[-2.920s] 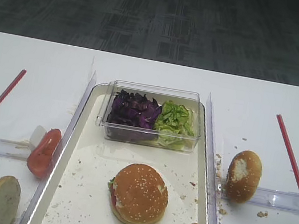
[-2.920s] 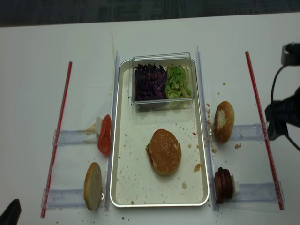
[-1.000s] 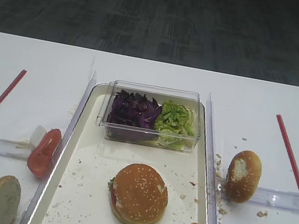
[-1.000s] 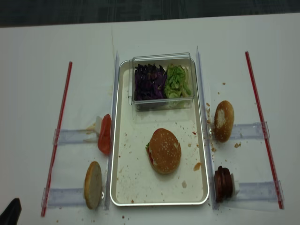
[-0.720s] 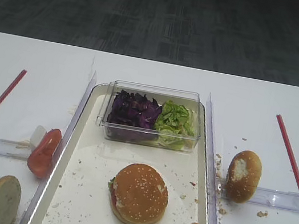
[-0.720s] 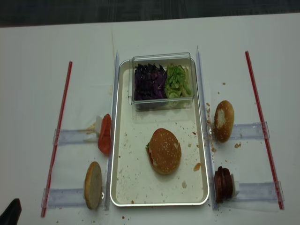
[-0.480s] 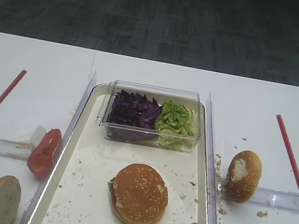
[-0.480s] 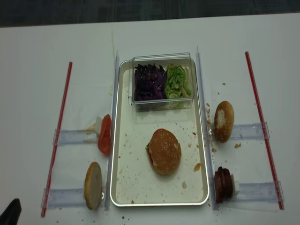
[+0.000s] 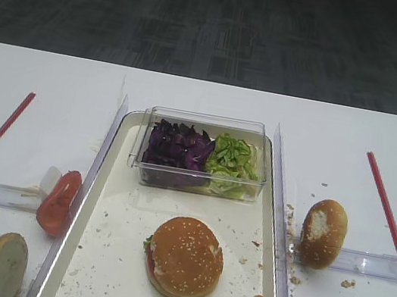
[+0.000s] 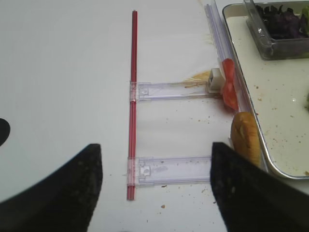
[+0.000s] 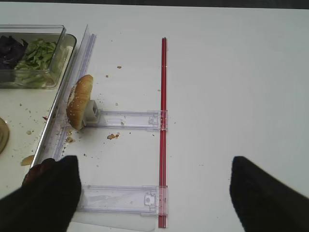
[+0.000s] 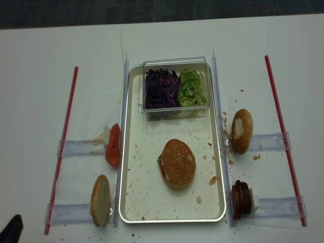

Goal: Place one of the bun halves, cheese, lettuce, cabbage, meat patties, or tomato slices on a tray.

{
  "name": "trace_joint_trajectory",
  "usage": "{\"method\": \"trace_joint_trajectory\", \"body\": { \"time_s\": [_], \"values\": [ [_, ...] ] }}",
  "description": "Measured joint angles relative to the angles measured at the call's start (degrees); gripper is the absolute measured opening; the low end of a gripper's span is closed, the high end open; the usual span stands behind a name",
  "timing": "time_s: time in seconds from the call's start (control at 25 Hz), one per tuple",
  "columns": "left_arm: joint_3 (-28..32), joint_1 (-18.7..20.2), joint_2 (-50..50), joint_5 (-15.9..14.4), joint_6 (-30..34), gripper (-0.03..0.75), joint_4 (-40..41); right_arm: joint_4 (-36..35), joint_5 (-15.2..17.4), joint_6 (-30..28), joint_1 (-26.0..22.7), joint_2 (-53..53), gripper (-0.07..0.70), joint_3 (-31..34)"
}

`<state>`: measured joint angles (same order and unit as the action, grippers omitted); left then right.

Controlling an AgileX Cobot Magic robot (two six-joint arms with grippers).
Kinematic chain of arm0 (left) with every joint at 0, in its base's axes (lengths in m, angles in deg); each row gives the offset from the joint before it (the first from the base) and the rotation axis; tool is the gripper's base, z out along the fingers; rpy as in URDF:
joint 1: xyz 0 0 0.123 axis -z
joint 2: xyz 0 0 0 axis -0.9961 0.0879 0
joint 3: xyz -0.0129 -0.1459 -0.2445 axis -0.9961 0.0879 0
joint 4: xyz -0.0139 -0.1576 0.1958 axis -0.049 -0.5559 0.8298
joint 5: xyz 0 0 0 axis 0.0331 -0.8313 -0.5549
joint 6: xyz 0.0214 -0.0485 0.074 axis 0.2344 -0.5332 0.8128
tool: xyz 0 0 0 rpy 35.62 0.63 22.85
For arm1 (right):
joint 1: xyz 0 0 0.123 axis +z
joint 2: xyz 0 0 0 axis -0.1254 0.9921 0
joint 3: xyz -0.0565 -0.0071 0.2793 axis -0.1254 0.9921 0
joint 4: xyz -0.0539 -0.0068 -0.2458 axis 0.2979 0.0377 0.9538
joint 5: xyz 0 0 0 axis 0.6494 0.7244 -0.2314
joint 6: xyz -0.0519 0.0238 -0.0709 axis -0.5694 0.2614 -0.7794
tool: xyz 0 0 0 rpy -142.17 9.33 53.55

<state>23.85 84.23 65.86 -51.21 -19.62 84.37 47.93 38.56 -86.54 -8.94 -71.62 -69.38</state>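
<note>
While both claws hang wide apart and empty over the desk, right claw (image 11: pixel 154 193) and left claw (image 10: pixel 157 188), the seeded bun top (image 9: pixel 185 258) sits mid-tray (image 9: pixel 107 271) on its stack. It looks light, soft, crushable; pinch gently across the dome's sides.

1. Lighting is bright, even and diffuse from overhead; the white table (image 9: pixel 41 82) is near blown out, worst in the front high view.
2. Shadows are soft and short, just a faint rim under the sesame bun (image 9: pixel 185 258) on the tray (image 9: pixel 107 271).
3. Mild specular glare on the clear plastic box (image 9: pixel 201 153) walls and the tray rim.
4. The front high view is sharp, with the dark floor behind underexposed.
5. The realsense view is softer, lower in contrast and slightly noisy.
6. In both wrist views the table is in focus, while the dark fingers (image 11: pixel 48 191) (image 10: pixel 58 188) at the bottom edge are blurred, featureless silhouettes.
</note>
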Motion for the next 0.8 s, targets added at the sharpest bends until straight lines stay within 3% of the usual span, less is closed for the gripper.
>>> {"method": "trace_joint_trajectory", "body": {
  "time_s": [0.8],
  "values": [
    [0.00, 0.00, 0.00, 0.00, 0.00, 0.474, 0.00, 0.00, 0.00, 0.00, 0.00, 0.00, 0.652, 0.00]
  ]
}}
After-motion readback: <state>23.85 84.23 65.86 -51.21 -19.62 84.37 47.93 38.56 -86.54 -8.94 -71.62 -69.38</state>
